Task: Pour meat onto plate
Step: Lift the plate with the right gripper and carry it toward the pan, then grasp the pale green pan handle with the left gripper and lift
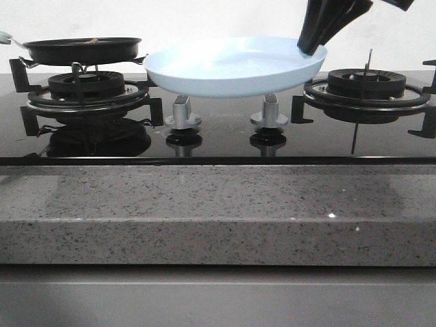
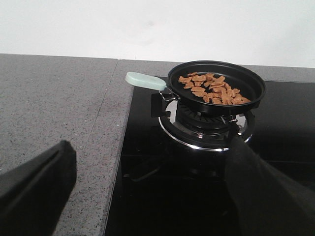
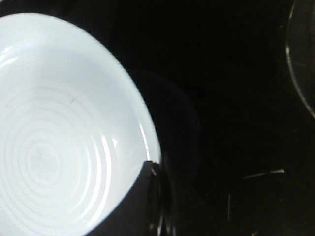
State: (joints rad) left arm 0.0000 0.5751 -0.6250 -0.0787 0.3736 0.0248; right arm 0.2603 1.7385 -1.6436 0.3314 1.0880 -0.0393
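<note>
Right gripper point(image 1: 312, 49) pinches the plate point(image 1: 231, 68) rim; stiff, slick, so keep it level. Left gripper point(image 2: 147, 196) wide, empty. Meat point(image 2: 212, 89) loose, light; take the frying pan point(image 2: 216, 87) by its handle point(image 2: 145, 80).

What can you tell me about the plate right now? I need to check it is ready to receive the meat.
The plate is a wide, shallow, round pale-blue dish with a smooth upturned rim and faint concentric rings inside; it looks glazed. It is empty. It is held roughly level above the hob's two knobs, between the burners. The right gripper clamps its rim on the right side. Nothing else appears to touch it.
</note>
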